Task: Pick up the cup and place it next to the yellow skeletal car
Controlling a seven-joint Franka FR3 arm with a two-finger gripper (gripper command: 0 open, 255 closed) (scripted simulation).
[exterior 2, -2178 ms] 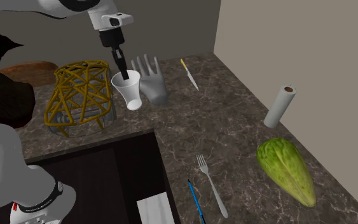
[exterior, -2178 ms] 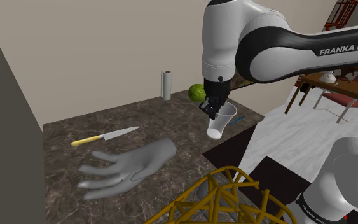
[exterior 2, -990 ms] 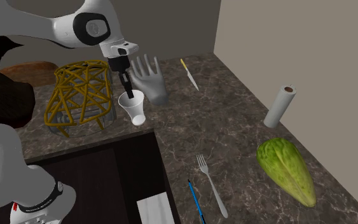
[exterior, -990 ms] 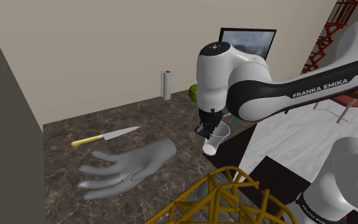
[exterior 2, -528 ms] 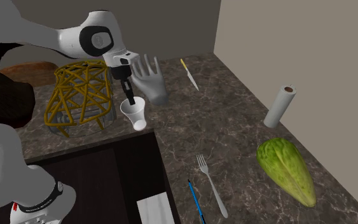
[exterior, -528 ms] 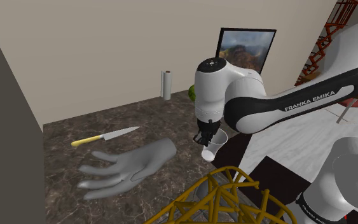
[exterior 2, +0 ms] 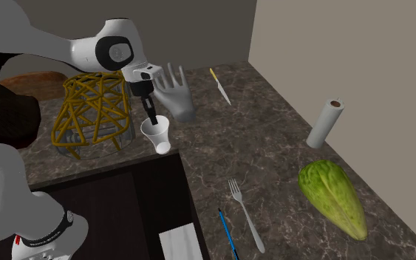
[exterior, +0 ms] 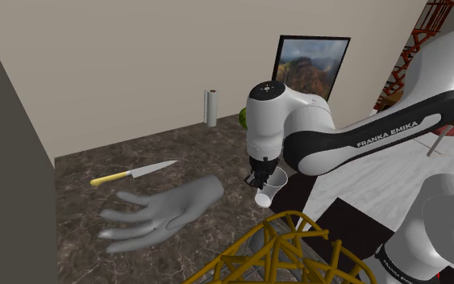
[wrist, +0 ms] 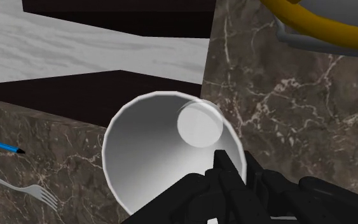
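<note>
A white cup (exterior: pixel 270 188) (exterior 2: pixel 157 137) (wrist: pixel 161 149) hangs tilted, low over the dark marble counter near its edge. My black gripper (exterior: pixel 259 173) (exterior 2: pixel 152 118) (wrist: pixel 234 168) is shut on the cup's rim, one finger inside and one outside. The yellow skeletal car (exterior: pixel 285 250) (exterior 2: pixel 94 107) (wrist: pixel 317 25) stands right beside the cup, a short gap away. I cannot tell whether the cup's base touches the counter.
A grey hand model (exterior: pixel 164 211) (exterior 2: pixel 175 92) lies just beyond the cup. A yellow-handled knife (exterior: pixel 132 173) (exterior 2: pixel 219 85), a paper roll (exterior: pixel 211 107) (exterior 2: pixel 326 123), a lettuce (exterior 2: pixel 333 198), a fork (exterior 2: pixel 244 214) (wrist: pixel 18 188) and a blue pen (exterior 2: pixel 227 233) lie farther off. The counter drops to a dark recess (exterior 2: pixel 125 199) beside the cup.
The arm has come down and carried the cup lower, toward the counter's edge next to the yellow car. The grip on the rim is unchanged.
</note>
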